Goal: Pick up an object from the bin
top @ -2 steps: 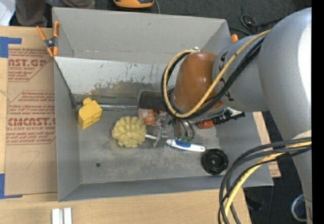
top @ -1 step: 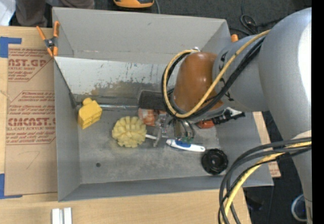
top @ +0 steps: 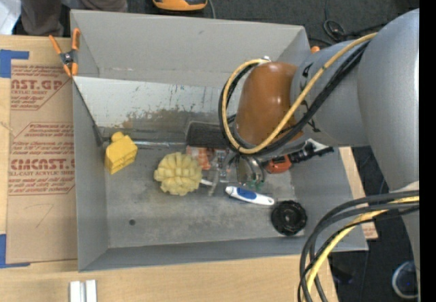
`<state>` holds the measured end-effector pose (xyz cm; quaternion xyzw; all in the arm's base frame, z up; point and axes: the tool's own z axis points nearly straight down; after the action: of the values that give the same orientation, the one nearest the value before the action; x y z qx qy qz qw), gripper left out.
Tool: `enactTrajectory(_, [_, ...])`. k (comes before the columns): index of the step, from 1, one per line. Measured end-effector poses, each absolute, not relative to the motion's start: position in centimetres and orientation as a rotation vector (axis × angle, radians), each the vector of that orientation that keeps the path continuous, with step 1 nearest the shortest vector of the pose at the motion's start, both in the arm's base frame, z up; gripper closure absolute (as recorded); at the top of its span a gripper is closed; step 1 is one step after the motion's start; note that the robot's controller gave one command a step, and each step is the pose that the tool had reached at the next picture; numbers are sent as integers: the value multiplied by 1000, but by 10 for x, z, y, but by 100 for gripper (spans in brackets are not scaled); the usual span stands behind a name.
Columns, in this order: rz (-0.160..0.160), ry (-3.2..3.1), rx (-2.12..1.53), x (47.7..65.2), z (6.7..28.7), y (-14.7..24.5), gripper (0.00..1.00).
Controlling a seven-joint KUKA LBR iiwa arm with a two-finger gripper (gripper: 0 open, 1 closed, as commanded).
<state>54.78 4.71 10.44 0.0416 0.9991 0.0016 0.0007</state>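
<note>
My gripper [top: 230, 170] is low in the middle of the bin, under the arm's orange dome. Just to its left, touching or nearly touching it, lies a pale yellow knobbly ball [top: 178, 173]. A small white and blue object [top: 249, 195] lies on the floor right below the gripper. An orange-red piece [top: 278, 165] peeks out at its right side. A small orange and white thing [top: 201, 155] sits between the ball and the gripper, partly hidden.
A yellow block [top: 120, 152] lies at the bin's left wall. A black round cap [top: 289, 217] rests near the front right corner. A dark flat piece [top: 204, 134] lies against the back wall behind the gripper. The arm covers the bin's right side.
</note>
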Motion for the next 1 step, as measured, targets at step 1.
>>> enactTrajectory(1, [5, 3123, -249, 559, 94, 45, 100])
